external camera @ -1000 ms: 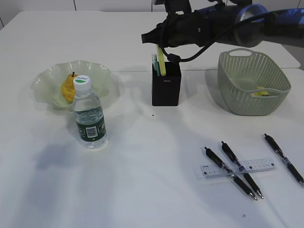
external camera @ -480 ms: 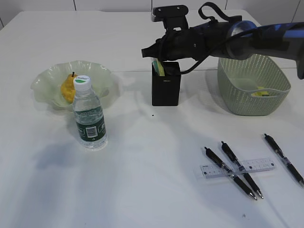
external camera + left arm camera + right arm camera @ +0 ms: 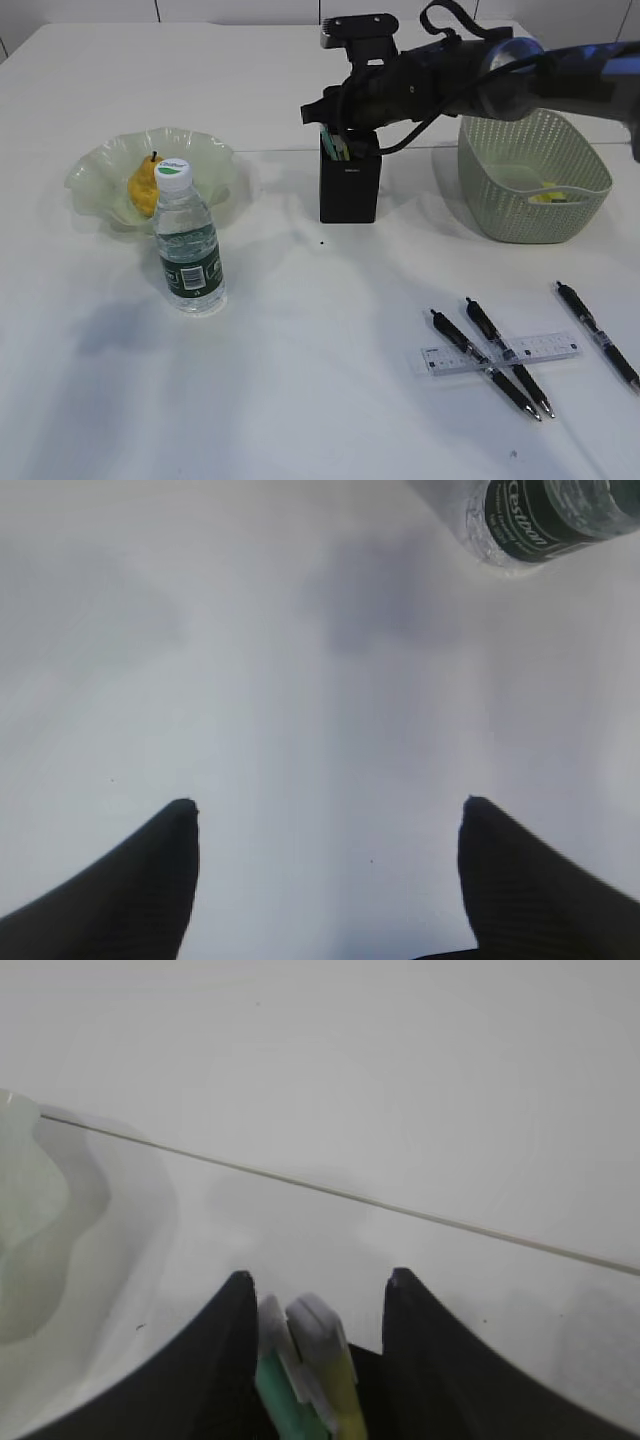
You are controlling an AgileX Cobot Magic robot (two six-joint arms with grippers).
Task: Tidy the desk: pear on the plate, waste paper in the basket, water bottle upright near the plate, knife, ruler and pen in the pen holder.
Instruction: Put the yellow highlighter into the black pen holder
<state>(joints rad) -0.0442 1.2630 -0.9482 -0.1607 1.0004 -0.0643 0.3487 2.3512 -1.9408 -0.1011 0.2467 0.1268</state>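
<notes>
Over the holder [image 3: 349, 187] at the desk's [image 3: 300, 380] far middle, my right gripper [image 3: 315, 1300] hangs with jaws parted around the knives [image 3: 322, 1365], a gap on each side, nothing pinched; their yellow and green handles stand in the cup. My left gripper [image 3: 325, 815] is spread wide above bare desk, the bottle [image 3: 187, 240] upright just ahead, beside the plate [image 3: 205, 160] holding the pear [image 3: 143, 187]. Three pens [image 3: 485, 362] and the ruler [image 3: 505, 352] lie front right; yellow scrap sits in the basket [image 3: 530, 180].
</notes>
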